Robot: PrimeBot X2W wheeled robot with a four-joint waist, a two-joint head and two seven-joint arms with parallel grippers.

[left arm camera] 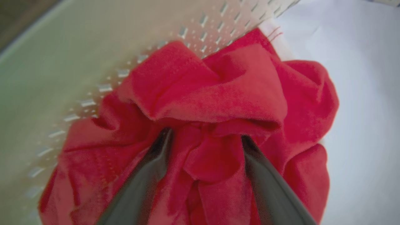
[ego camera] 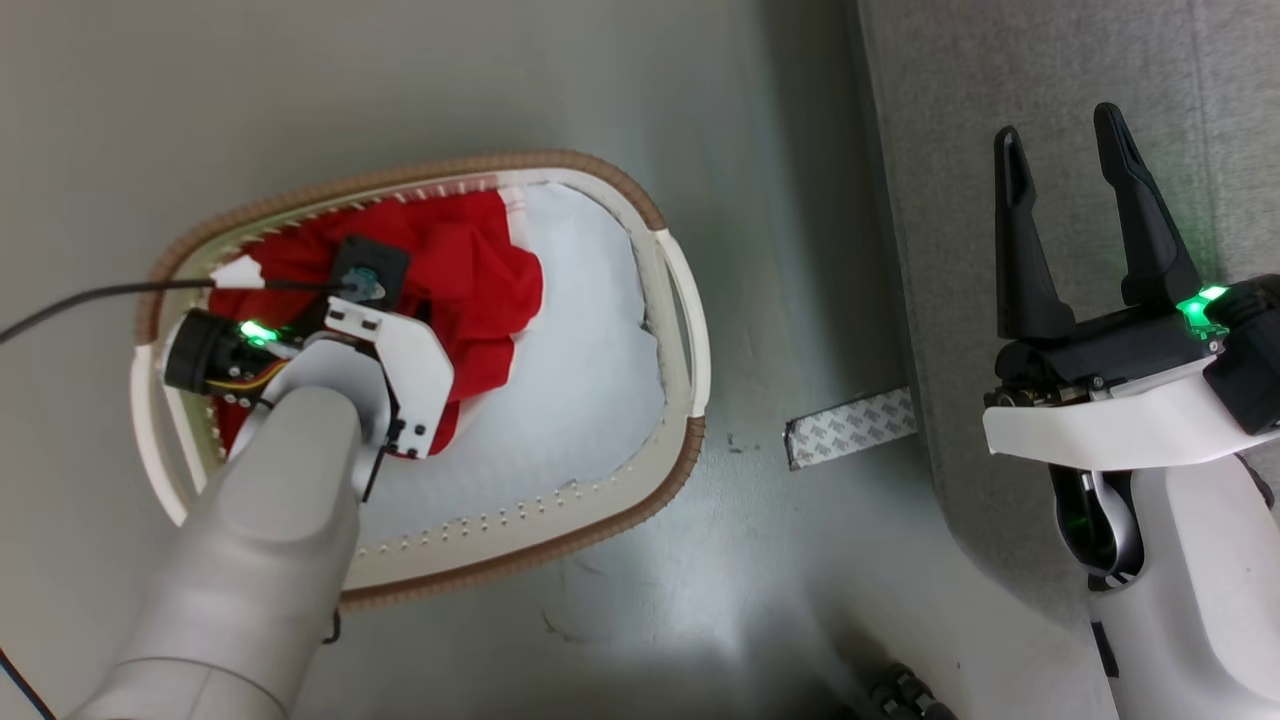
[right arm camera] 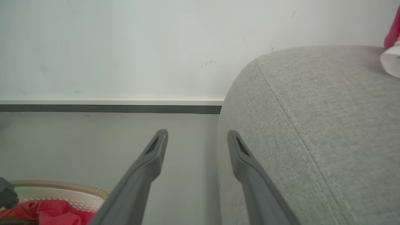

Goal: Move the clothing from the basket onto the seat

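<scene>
Red clothing (left arm camera: 218, 93) in the basket (ego camera: 680, 300) is straddled by the left gripper (left arm camera: 206, 134), spread wide to pinch it; right gripper (ego camera: 1060, 125) hangs parted, empty

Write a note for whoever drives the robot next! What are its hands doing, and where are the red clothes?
Left gripper: open, fingers pushed down into the clothing, not closed on it yet.
Right gripper: open, empty, above the seat.
The clothing lies bunched in the basket.
Done: left gripper is in place on the pile.
Left: close, lift, carry to the seat, let go.
</scene>
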